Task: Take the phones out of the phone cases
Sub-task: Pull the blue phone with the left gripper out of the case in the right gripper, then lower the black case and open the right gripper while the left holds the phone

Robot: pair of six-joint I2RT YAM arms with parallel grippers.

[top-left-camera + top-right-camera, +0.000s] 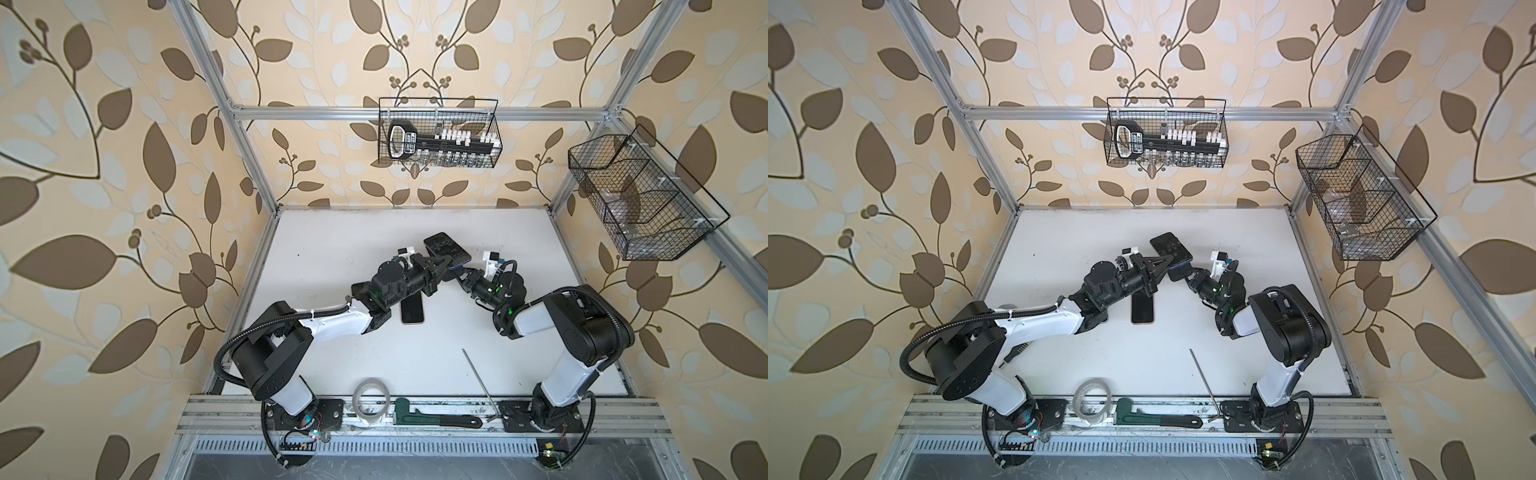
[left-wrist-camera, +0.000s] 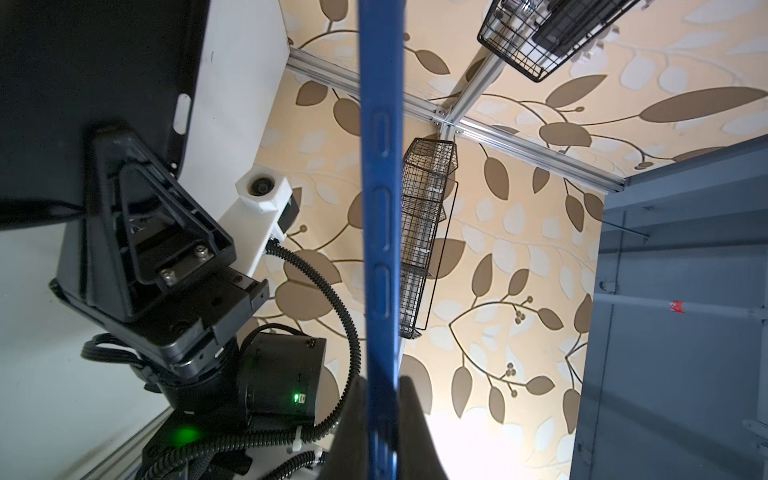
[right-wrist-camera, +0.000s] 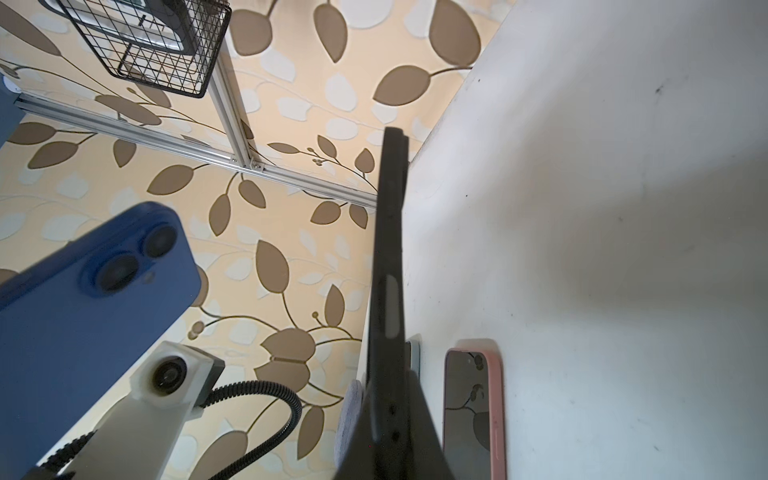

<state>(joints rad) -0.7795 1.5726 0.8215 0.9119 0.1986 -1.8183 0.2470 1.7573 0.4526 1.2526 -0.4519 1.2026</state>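
The blue phone stands edge-on between the jaws of my left gripper, which is shut on it. In the right wrist view the phone shows its back and two camera lenses, apart from the case. The black phone case is pinched edge-on in my right gripper. In both top views the two grippers meet above the middle of the table. The phone lies uppermost there, with the case showing just beneath it.
A second phone with a pink rim lies flat on the white table under the left arm. A tape roll, a green wrench and a metal rod sit near the front rail. Wire baskets hang on the frame.
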